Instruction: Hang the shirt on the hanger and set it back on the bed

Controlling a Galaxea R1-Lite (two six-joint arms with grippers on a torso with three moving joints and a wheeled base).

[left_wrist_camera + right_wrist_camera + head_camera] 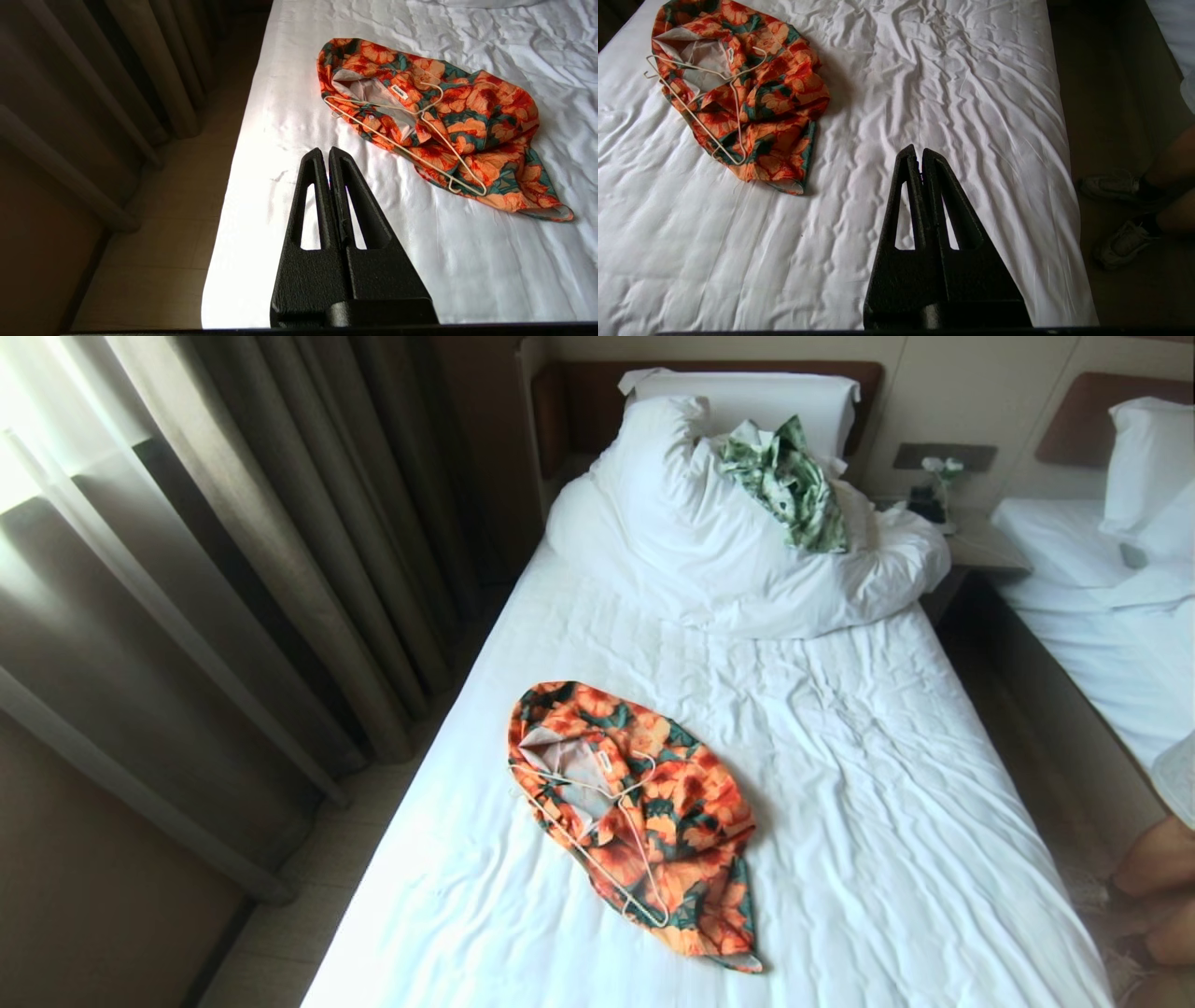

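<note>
The left gripper (pixel 329 151) hangs in the air above the bed (pixel 868 803), close to the bed's curtain-side edge. Its two black fingers are pressed tight together and hold nothing. The right gripper (pixel 916 151) hangs over the bare sheet on the other side of the shirt, also squeezed closed and empty. Neither arm shows in the head view.

The shirt (pixel 677 821) lies crumpled in a heap on the bed, nearer the curtain-side edge than the far one. The hanger (pixel 597 817) lies on top of the shirt, not inside it.

Lots of bare sheet lies around the shirt. The duvet (pixel 709 560) is bunched up by the headboard.

A person's legs and shoes (pixel 1125 214) are cut off beside the bed.
</note>
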